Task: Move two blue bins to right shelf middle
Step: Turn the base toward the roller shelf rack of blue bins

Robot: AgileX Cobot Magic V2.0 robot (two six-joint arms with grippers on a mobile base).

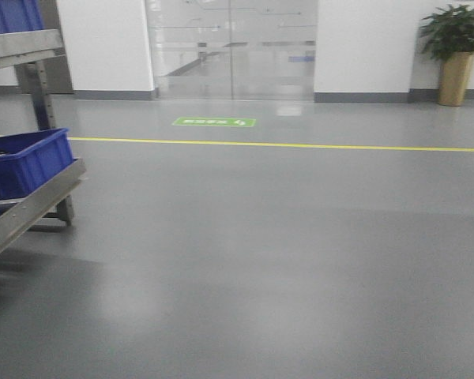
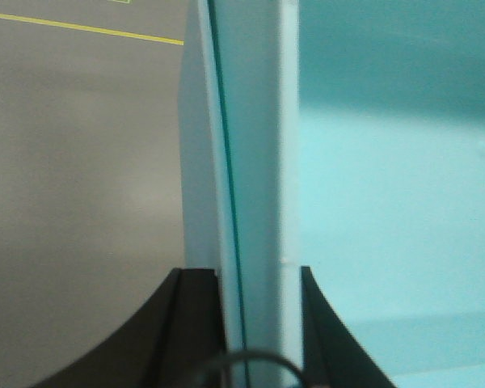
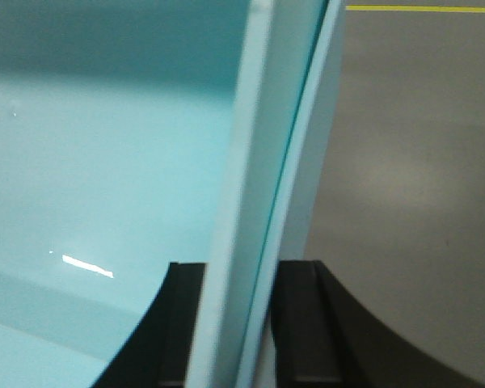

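Grey indoor floor (image 1: 261, 260), crossed by a yellow line (image 1: 300, 145); glass door (image 1: 233, 47) and potted plant (image 1: 456, 47) at the far wall.
Metal shelf (image 1: 31, 201): left edge of front view, stocked with shelved blue bins (image 1: 28, 162).
Carried bin (image 2: 388, 202): one unit, slung between both arms, reading pale turquoise in the wrist views.
Left hand (image 2: 259, 323): clamped narrow across the bin's left wall, cavity lying to its right.
Right hand (image 3: 238, 315): clamped likewise on the opposite wall, cavity to its left.
Bin's span runs crosswise between the arms; neither is nearer.
Right shelf: not in view; probably calls for a turn away from the left-side rack.
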